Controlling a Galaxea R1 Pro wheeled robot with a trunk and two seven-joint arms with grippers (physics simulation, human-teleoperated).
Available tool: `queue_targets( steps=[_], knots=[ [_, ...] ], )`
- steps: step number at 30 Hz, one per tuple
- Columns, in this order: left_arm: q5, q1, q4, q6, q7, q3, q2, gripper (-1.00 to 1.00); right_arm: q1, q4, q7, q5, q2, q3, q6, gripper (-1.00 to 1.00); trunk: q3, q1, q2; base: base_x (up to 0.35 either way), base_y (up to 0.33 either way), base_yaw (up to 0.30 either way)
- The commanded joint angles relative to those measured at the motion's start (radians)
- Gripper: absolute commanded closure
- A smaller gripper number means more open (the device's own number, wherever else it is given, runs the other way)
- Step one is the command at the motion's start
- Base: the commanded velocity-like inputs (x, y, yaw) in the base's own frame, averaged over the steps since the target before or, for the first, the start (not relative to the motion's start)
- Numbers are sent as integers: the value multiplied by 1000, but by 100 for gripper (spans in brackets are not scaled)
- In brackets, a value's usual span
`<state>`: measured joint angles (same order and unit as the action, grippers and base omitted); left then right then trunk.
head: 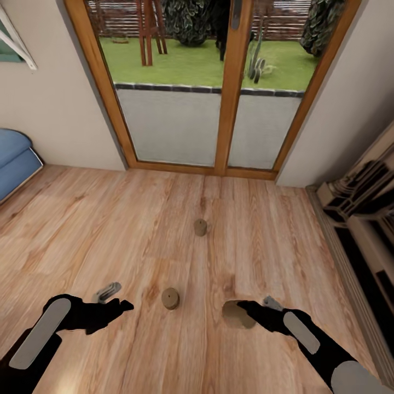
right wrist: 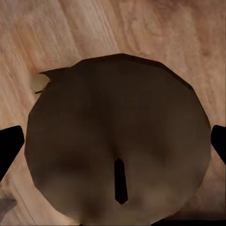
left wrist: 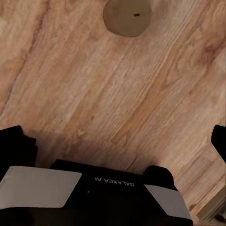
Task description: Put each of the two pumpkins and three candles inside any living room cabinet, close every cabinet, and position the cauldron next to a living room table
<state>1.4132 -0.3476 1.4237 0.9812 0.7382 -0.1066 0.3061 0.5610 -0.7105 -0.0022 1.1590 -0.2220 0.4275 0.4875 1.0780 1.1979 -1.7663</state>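
- Your right gripper [head: 244,313] is low over the wooden floor [head: 109,230] and one candle [head: 236,316] is at its tips; in the right wrist view this candle [right wrist: 117,141] sits between the two dark fingertips [right wrist: 9,148], with its wick slot facing the camera
- The fingertips stand at the two sides of the candle, but I cannot tell if the jaws press on it or are only spread around it
- Your left gripper [head: 125,306] hovers above the floor with the jaws released and nothing between them
- A second candle [head: 170,298] stands on the floor between your two grippers, near the left one but apart from it; the left wrist view shows it [left wrist: 127,16] ahead of the fingers, not between them
- A third candle [head: 200,227] stands further away, toward the glass door [head: 180,126]
- A blue sofa [head: 13,161] is at the left edge and pale shelving [head: 366,208] along the right wall
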Motion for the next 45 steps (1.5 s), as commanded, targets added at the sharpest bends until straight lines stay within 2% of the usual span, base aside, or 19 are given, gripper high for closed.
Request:
queue_targets(
  steps=[1,2,3,5,7,8,10,12,14,18,22,26,27,32,38,42,45],
  knots=[
    [1,-1,0,-1,10,-1,0,-100,2,-55,0,11,-16,-28,25,100,1,0,0,282,0,0],
    [-7,-2,-2,-1,10,-1,0,-100,3,-113,-2,10,-25,-61,50,100,1,0,0,282,0,0],
    [-18,-2,-13,-1,8,-1,-1,-100,3,-216,-7,4,-32,-104,86,100,1,0,0,283,0,0],
    [-29,-3,-27,-1,7,-2,-10,-100,2,-378,-28,2,-38,-133,123,100,1,0,0,283,0,0],
    [-45,-3,-34,-1,6,-3,-24,-100,-2,-536,-95,5,-40,-145,157,100,1,0,0,283,0,0],
    [-61,-4,-37,-1,6,-3,-32,-100,-3,-631,-169,7,-41,-149,183,100,1,0,0,283,0,0],
    [-88,-4,-39,-1,6,-3,-49,-100,-4,-710,-269,8,-41,-150,202,100,1,0,0,283,0,0],
    [-126,-4,-40,-1,6,-3,-68,-100,-4,-751,-340,5,-40,-151,211,100,1,0,0,283,0,0],
    [-153,-5,-40,-2,6,-3,-78,-100,-4,-763,-361,2,-40,-151,213,100,1,0,0,283,0,0],
    [-176,-5,-40,-3,4,-4,-97,-100,-4,-770,-372,-1,-40,-152,215,100,1,0,0,283,0,0],
    [-219,-7,-59,-36,-1,-6,-117,-100,-4,-771,-374,-2,-39,-152,215,100,1,0,0,283,-28,0],
    [-308,-12,-129,-79,-9,-11,-173,-100,-4,-771,-375,-3,-39,-153,215,100,1,0,0,277,-59,0],
    [-342,-12,-148,-96,-33,-14,-186,-100,-4,-771,-375,-3,-38,-152,215,100,1,0,0,285,-14,0],
    [-421,-12,-161,-111,-102,-16,-193,-100,-4,-766,-378,-4,-33,-150,215,100,1,0,0,133,-4,0],
    [-433,-11,-163,-154,-133,-17,-191,-100,-4,-766,-377,-4,-33,-150,214,100,1,0,0,10,0,0],
    [-436,-11,-163,-158,-161,-20,-193,-100,-4,-770,-376,-4,-33,-150,214,100,1,0,0,0,0,0],
    [-460,-11,-165,-192,-172,-57,-194,-100,-4,-774,-374,-4,-34,-145,215,100,10,12,-21,0,0,0]
  ],
)
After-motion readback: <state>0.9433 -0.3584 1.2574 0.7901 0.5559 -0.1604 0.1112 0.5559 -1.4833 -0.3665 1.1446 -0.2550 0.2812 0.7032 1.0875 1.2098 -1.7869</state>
